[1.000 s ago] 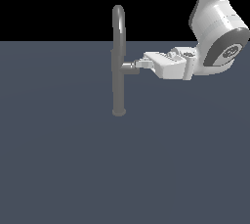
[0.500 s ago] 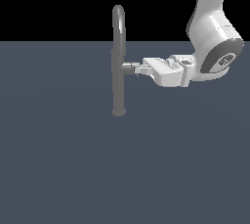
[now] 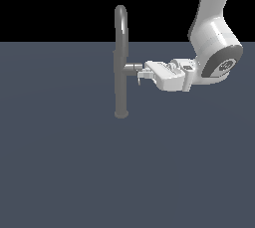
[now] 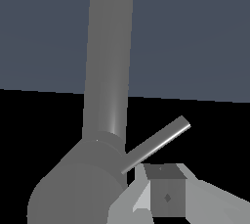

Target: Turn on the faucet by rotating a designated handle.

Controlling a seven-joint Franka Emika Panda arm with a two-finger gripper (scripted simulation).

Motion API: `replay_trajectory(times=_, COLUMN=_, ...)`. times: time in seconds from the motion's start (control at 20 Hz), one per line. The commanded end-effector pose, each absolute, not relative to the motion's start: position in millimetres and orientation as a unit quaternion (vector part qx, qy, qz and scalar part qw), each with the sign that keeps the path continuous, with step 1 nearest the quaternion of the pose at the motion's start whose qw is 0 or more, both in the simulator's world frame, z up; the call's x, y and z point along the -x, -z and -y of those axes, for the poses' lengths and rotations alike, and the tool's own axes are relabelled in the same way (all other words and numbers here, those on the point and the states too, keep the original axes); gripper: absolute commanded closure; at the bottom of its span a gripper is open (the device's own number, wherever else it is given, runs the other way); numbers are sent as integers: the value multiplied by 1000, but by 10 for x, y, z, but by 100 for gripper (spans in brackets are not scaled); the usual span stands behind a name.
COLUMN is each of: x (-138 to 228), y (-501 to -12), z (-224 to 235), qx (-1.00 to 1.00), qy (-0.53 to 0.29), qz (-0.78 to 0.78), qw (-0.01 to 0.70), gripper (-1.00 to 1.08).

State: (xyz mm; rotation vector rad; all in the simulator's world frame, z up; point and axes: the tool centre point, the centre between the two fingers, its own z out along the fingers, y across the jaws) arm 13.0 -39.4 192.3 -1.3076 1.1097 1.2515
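Fingers touch the handle beside the faucet; their spread is unclear.

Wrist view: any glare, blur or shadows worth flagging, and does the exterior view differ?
Wrist view: sharp, a soft highlight streak down the tall grey metal faucet column, bright edge on the thin grey lever rod. Exterior view: flat, even render, no cast shadow visible below the column's round base; black background above.

— Where's the squeeze?
— Right at the handle: the gripper is hard up against its stub, with the lever rod slanting just past a fingertip.
— And beyond it?
— The faucet column blocks the way straight ahead. The exterior view's left and the floor in front lie open.
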Motion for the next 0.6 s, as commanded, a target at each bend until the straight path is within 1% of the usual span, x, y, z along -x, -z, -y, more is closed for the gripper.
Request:
replay_trajectory(times=0.0, x=-190, y=-1767, z=380, qx=533, qy=-515, qz=-464, qw=485, gripper=108)
replay_trajectory(times=0.55, x=-327, y=-1372, z=369, qx=521, qy=-522, qz=-478, qw=477, gripper=108)
